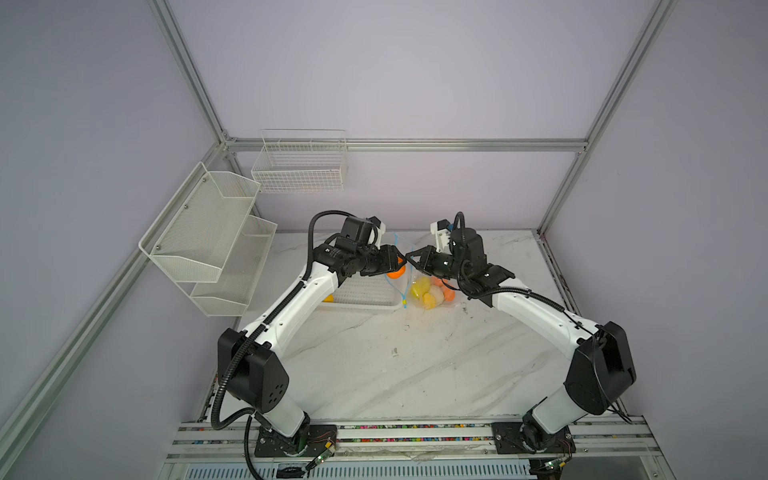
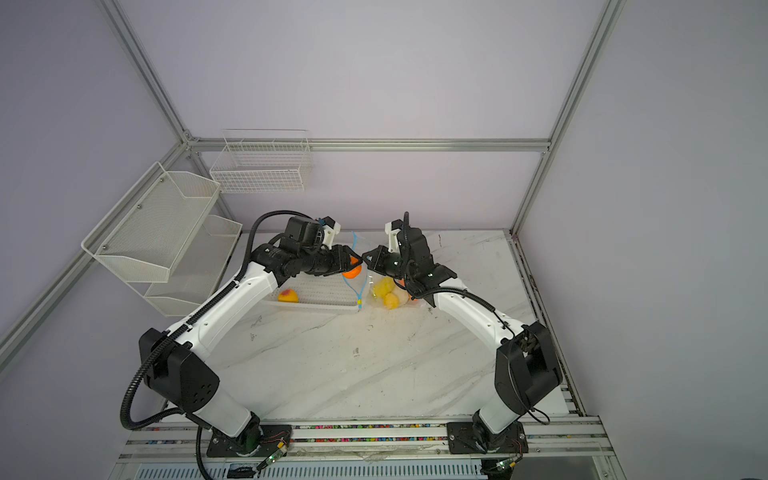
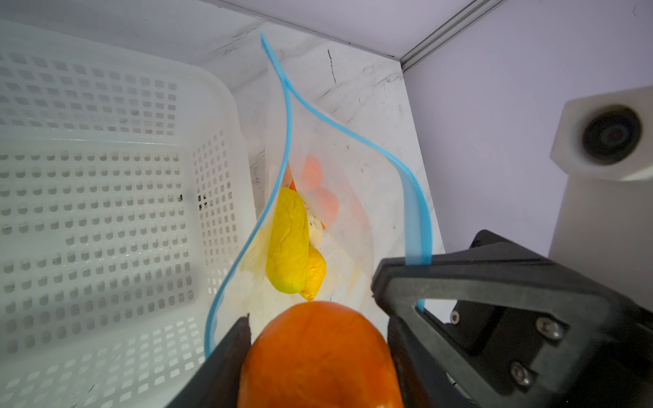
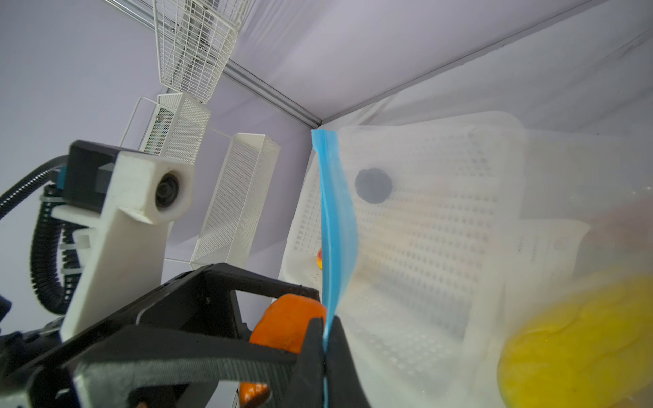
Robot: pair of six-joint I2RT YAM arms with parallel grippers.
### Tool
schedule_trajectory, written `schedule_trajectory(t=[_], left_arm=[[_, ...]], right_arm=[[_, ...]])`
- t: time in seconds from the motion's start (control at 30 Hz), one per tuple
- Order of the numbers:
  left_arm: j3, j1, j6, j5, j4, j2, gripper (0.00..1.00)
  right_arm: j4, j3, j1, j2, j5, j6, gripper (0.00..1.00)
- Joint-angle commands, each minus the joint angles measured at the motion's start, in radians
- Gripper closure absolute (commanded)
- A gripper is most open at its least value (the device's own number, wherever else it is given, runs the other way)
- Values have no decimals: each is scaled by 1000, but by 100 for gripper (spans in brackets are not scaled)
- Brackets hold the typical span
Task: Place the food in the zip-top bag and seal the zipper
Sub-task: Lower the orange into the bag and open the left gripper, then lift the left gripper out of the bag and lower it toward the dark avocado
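Observation:
My left gripper (image 3: 318, 328) is shut on an orange piece of food (image 3: 318, 353), held over the open mouth of the zip-top bag (image 3: 353, 159); in both top views the orange piece (image 1: 395, 271) (image 2: 352, 272) hangs just left of the bag. My right gripper (image 4: 324, 339) (image 1: 409, 259) is shut on the light-blue zipper (image 4: 334, 212) (image 3: 288, 134), holding that mouth edge up. Inside the bag lie yellow (image 3: 286, 243), cream and orange pieces (image 1: 420, 286). The zipper's yellow slider tab (image 1: 404, 302) hangs at the bag's near end.
The white perforated basket (image 1: 361, 293) (image 3: 106, 176) sits just left of the bag, with one orange-yellow piece (image 2: 287, 296) in its near-left corner. Mesh shelves (image 1: 208, 232) and a wire basket (image 1: 299, 166) hang on the left and back walls.

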Motion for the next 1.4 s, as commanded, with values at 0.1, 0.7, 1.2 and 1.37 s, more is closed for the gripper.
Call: schedule_trajectory(t=[0.1,0.7,1.2,1.37], left_arm=[[-10,-8,-11,10,41,6,43],[-10,-14,-13,1,44,5,34],[-10,-15,-7,-23,44,-25,33],[-2,-15,5,-42,36,-56,33]], right_arm=[[15,29,5,4,-5,5,100],[15,22,5,1,-3,5,100],[12,16,5,-7,1,5,100],[9,11,5,-13,7,4,100]])
